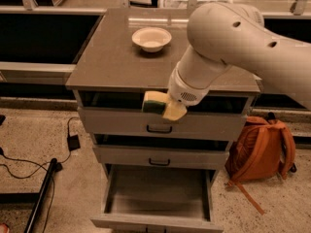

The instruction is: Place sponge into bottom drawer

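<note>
The sponge point(156, 102), pale yellow with a greenish face, is held in my gripper point(167, 107) in front of the cabinet's top drawer, off the countertop edge. The gripper is shut on the sponge, with one pale finger point(175, 111) showing beside it. My large white arm point(228, 47) reaches in from the right and covers the right part of the countertop. The bottom drawer point(158, 212) is pulled open below, a wide grey tray with a plain floor, and nothing shows in it. The sponge hangs well above it.
A white bowl point(151, 39) stands on the grey countertop point(112, 57). The two upper drawers point(160, 127) are shut, with dark handles. An orange backpack point(262, 149) leans on the floor at the right. Black cables point(43, 174) lie on the floor at the left.
</note>
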Robot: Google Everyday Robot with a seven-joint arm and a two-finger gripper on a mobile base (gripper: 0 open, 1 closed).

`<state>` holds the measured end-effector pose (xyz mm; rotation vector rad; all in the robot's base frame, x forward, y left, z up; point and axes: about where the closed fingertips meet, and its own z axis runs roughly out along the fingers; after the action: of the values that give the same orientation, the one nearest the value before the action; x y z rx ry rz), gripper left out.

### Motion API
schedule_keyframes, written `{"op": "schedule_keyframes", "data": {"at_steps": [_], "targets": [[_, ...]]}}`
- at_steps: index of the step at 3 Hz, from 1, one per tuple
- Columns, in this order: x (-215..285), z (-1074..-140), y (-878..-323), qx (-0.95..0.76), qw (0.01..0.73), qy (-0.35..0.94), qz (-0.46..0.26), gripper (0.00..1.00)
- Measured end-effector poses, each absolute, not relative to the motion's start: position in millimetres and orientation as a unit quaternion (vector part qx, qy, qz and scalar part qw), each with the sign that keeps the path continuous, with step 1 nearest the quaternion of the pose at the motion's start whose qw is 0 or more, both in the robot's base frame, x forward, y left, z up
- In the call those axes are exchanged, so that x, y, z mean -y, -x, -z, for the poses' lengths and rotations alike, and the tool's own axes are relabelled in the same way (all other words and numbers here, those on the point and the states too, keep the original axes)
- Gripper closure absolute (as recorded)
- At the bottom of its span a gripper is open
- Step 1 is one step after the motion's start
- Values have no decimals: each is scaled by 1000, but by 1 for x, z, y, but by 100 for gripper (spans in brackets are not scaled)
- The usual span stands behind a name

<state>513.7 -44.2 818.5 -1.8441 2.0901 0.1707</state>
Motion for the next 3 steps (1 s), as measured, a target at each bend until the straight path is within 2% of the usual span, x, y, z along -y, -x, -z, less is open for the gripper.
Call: {"op": "schedule_keyframes", "data": {"at_steps": [1, 3], "targets": [[38, -800, -525, -753, 181, 631, -48, 100], [54, -699, -510, -776, 185, 602, -31, 100]]}}
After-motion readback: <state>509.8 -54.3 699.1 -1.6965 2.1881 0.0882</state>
